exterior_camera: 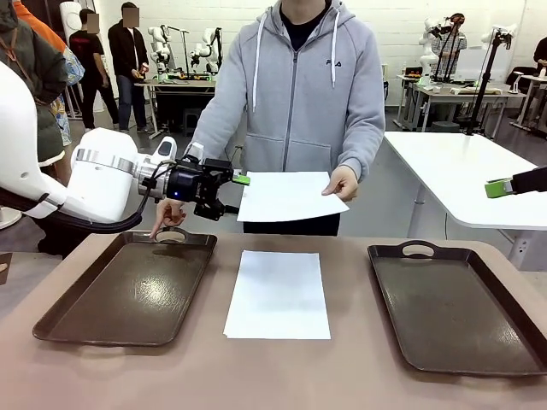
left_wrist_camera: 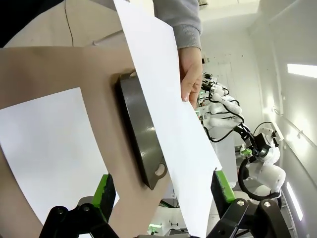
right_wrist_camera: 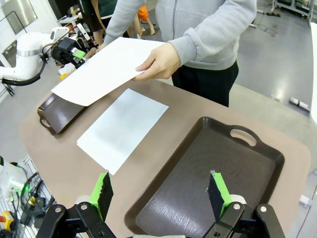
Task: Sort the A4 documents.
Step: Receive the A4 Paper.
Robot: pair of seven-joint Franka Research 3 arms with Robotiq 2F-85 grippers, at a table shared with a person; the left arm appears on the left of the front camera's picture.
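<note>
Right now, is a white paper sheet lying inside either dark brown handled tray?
No, the flat white paper sheet lies on the tan tabletop between the left dark brown handled tray and the right tray.

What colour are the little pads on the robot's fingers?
Bright green pads, seen best in the right wrist view.

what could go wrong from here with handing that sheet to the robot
1. The held sheet is supported by one hand at one edge. The open left gripper at the opposite edge could close on air or crease the paper.
2. The person's other hand rests at the handle of the left tray, seemingly just under that gripper. A downward move might hit it.
</note>
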